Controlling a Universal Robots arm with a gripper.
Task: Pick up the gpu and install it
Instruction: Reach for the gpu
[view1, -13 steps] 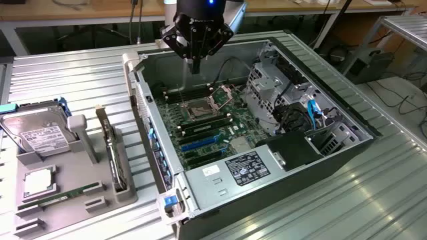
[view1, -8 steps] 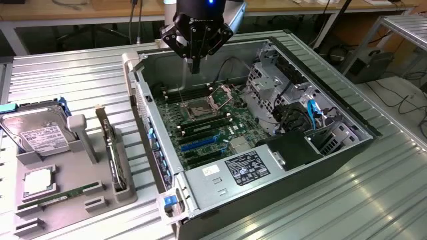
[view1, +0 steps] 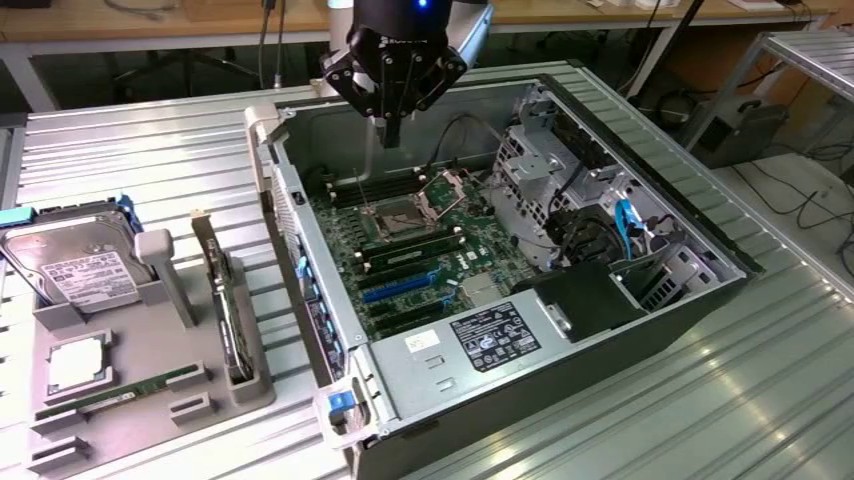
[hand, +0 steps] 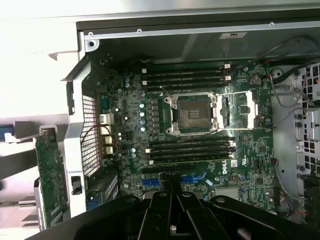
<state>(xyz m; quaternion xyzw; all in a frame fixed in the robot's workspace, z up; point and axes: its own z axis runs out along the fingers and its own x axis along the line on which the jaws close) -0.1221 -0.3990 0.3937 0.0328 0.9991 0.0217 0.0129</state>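
Jaws pinched shut, empty, over the open case (view1: 284, 190). The gpu (view1: 230, 300) stands on edge in its holder (view1: 248, 388), well apart from them. Likely light, stiff, fragile: take it by the top edge.

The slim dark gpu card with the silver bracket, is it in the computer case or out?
Out: the slim dark gpu stands on edge in the grey holder beside the open metal computer case.
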